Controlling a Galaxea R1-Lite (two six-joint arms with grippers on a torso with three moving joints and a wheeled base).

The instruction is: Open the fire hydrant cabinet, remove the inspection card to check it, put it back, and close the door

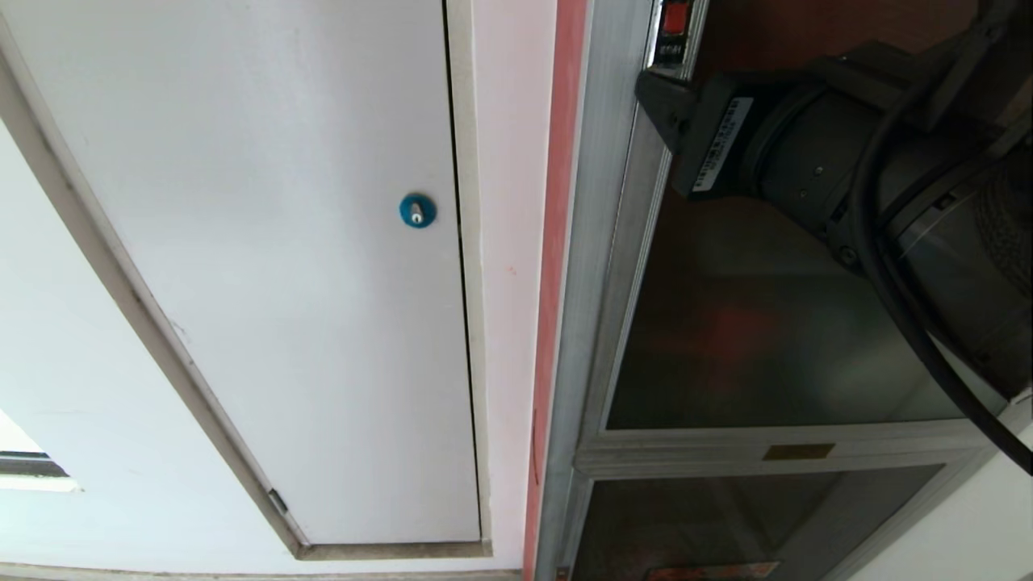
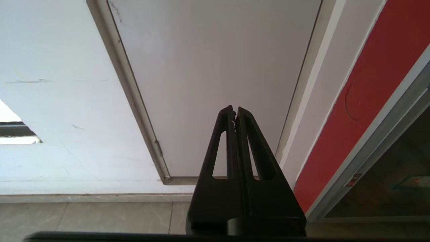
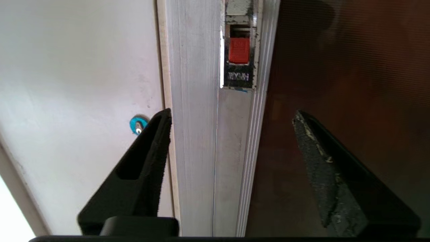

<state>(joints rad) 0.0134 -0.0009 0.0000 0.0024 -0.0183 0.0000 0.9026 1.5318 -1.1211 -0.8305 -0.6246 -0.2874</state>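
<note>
The fire hydrant cabinet [image 1: 593, 266] shows its silver frame on the right of the wall. Its door [image 1: 767, 339], a dark frosted-glass panel, lies flush in that frame. A red latch [image 1: 676, 16] sits at the top of the door's edge. My right arm [image 1: 807, 153] reaches in from the upper right, near the latch. In the right wrist view my right gripper [image 3: 231, 112] is open and empty. Its fingers straddle the silver frame strip [image 3: 195, 151] just short of the red latch [image 3: 239, 50], with dark glass [image 3: 342, 77] beside it. The inspection card is hidden. My left gripper [image 2: 235, 109] hangs shut, low by the wall.
A white door [image 1: 282, 242] with a blue round lock [image 1: 417, 211] fills the wall to the left of the cabinet. A red strip [image 1: 557, 242] runs beside the frame. Below the door is a smaller dark glass panel [image 1: 726, 516]. Tiled floor [image 2: 84, 218] lies at the wall's foot.
</note>
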